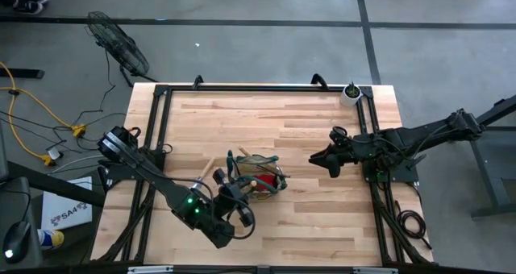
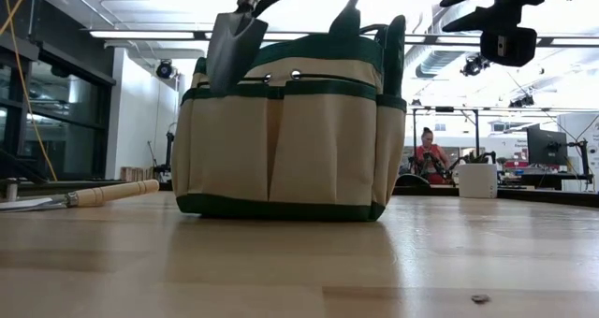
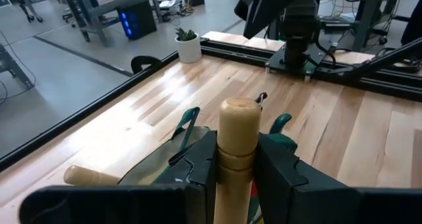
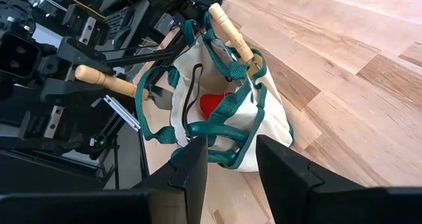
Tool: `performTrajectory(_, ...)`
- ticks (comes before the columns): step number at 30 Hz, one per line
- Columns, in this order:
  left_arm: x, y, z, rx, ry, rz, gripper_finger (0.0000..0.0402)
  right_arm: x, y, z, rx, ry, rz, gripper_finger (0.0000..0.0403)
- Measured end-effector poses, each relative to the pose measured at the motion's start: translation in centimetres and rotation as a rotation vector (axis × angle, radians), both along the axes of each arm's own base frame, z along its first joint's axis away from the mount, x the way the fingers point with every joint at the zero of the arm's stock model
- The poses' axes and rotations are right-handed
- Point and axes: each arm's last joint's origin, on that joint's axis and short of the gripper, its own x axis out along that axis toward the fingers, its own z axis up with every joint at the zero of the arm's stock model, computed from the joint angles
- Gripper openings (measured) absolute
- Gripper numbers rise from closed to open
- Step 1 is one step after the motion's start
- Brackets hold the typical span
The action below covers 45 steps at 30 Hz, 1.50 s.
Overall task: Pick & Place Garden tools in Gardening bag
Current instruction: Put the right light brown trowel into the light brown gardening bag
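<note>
The tan gardening bag (image 1: 260, 177) with dark green trim stands upright on its base mid-table, also in the low view (image 2: 281, 140). Inside it show a red glove (image 4: 211, 104) and a wooden handle (image 4: 231, 29) sticking up out of the opening. My left gripper (image 1: 234, 187) is at the bag's left side, shut on a wooden-handled trowel (image 2: 234, 47). Another wooden-handled tool (image 2: 108, 193) lies flat on the table left of the bag. My right gripper (image 1: 317, 159) hovers right of the bag, open and empty (image 4: 231, 158). My left gripper pinches the trowel's wooden handle (image 3: 236, 159) between its two fingers, a little below the handle's rounded free end (image 3: 239, 115). The fingers come in about level and lie across the handle. The trowel hangs upright, blade (image 2: 229, 56) down, its tip level with the bag's left rim.
A small white pot with a green plant (image 1: 351, 93) stands at the table's far right corner. Black frame rails run along the table's edges (image 1: 161, 129). Bare wood lies between the bag and the far edge. A person (image 2: 430, 154) sits in the room beyond the table.
</note>
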Motion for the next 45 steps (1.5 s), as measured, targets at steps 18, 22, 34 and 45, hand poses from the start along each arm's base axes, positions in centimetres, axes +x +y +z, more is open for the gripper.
performTrajectory(18,0.2,-0.2,0.3,-0.014,-0.040,0.004,0.0066,0.0,0.0,0.0,-0.010,0.000,0.004,0.0121)
performTrajectory(22,0.3,-0.2,0.4,-0.020,-0.050,0.005,0.0066,0.0,0.0,0.0,-0.010,0.000,0.004,0.0121)
performTrajectory(34,0.5,0.1,0.4,-0.003,-0.036,0.006,0.0066,0.0,0.0,0.0,-0.017,0.001,0.008,0.0121)
performTrajectory(45,1.3,1.1,0.5,-0.016,-0.033,0.016,0.0066,0.0,0.0,0.0,-0.016,0.002,0.010,0.0121)
